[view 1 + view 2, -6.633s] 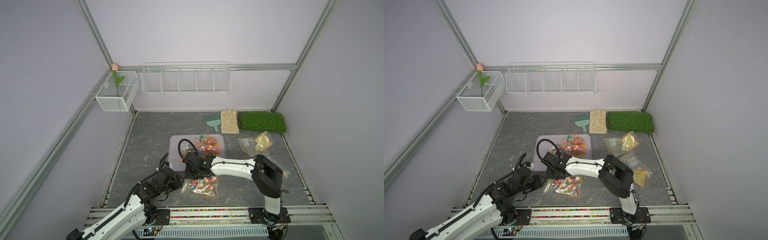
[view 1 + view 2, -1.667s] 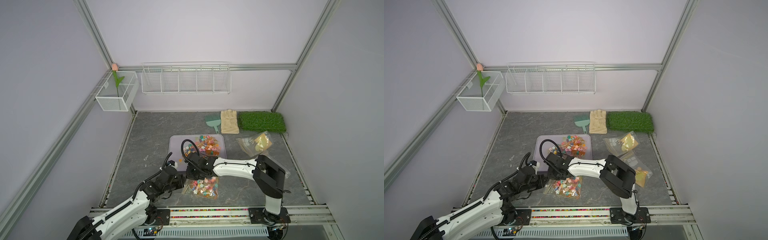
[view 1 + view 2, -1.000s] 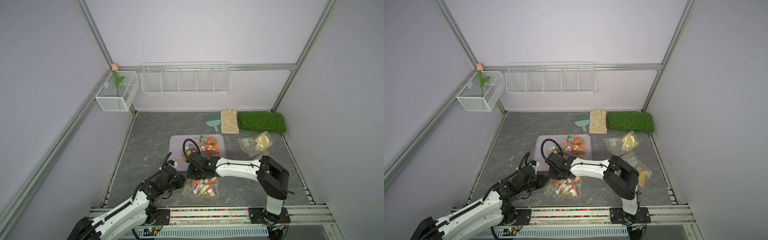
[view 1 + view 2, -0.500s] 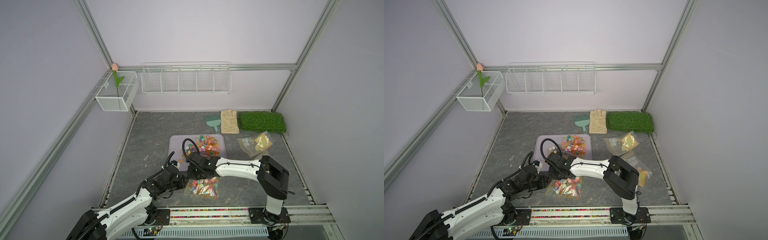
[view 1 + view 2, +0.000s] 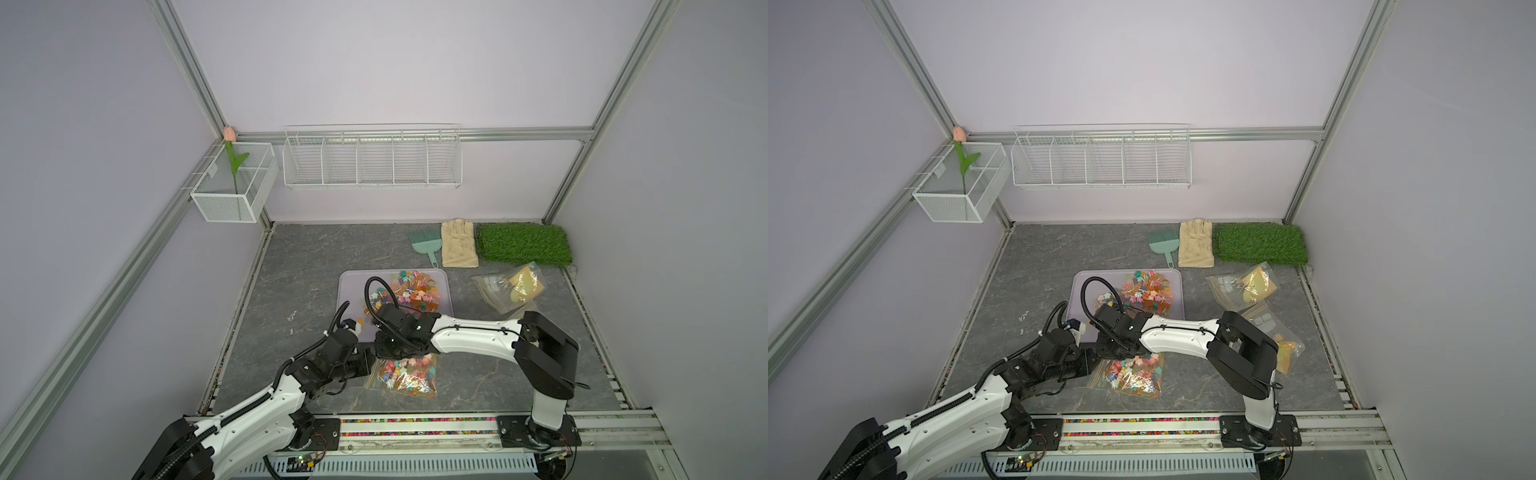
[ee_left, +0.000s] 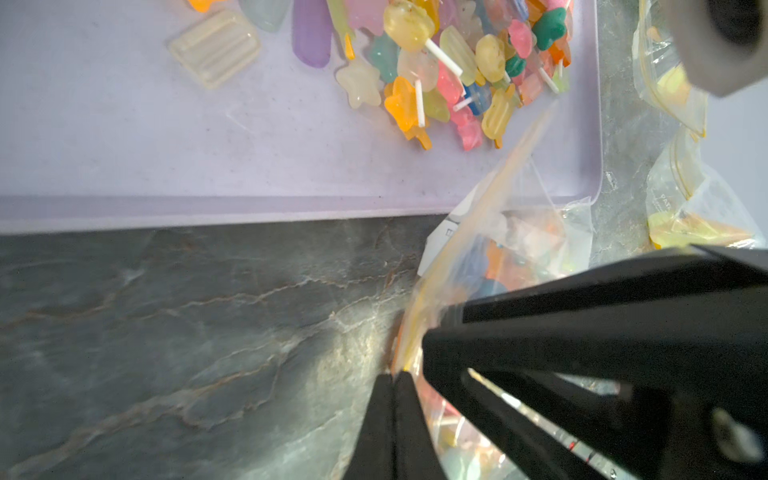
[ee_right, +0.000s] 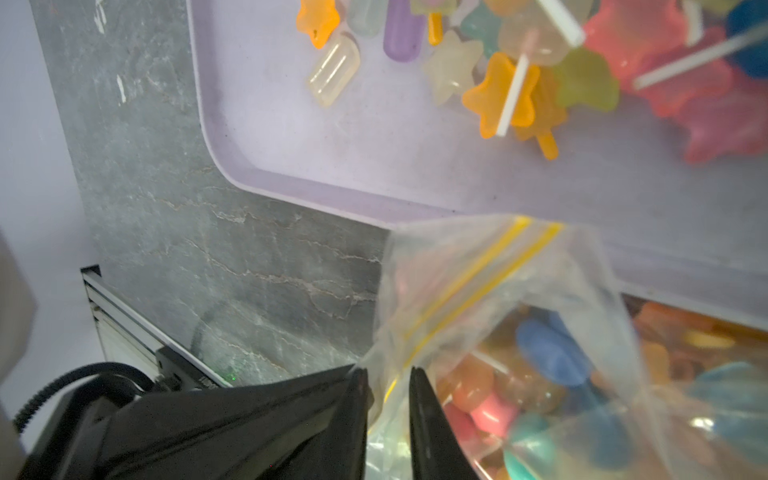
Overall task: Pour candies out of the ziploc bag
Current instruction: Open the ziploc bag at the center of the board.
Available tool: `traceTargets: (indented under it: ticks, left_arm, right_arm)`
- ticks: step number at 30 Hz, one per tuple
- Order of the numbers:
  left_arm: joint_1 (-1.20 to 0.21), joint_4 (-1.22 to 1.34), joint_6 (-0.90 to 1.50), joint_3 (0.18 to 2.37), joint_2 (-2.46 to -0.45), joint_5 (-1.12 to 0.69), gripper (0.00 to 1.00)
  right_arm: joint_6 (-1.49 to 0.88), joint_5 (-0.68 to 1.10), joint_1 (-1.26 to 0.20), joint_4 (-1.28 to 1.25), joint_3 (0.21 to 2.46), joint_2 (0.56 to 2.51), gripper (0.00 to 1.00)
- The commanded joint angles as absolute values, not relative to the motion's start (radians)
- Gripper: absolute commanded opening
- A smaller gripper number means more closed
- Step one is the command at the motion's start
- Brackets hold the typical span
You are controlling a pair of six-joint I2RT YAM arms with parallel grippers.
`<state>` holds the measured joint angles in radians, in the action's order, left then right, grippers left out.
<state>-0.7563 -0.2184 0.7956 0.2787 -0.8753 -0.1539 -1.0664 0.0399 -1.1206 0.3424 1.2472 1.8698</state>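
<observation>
Here, bag (image 5: pixel 415 386) of candies (image 5: pixel 399 370) flat on tabletop (image 5: pixel 291 270), at 6 o'clock of tray (image 5: pixel 351 286); more candies heaped on tray. Left gripper (image 6: pixel 392 376): fingers together, clamping bag's 9 o'clock corner. Right gripper (image 7: pixel 386 374): fingers slightly apart, zip edge between, at bag's 12 o'clock.

The clear ziploc bag (image 5: pixel 405 374), with a yellow zip strip and full of multicoloured candies (image 5: pixel 1133 374), lies on the grey bench (image 5: pixel 299 266), its zip end raised beside the lilac tray (image 5: pixel 349 291), which holds more candies.
</observation>
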Motion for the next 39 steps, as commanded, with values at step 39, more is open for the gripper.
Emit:
traceTargets:
  ticks: [39]
  left_arm:
    - [-0.753,-0.255,0.826,0.295,-0.821,-0.123,0.0]
  right_arm:
    - [-1.108,0.038,-1.141,0.32,1.272,1.925,0.18]
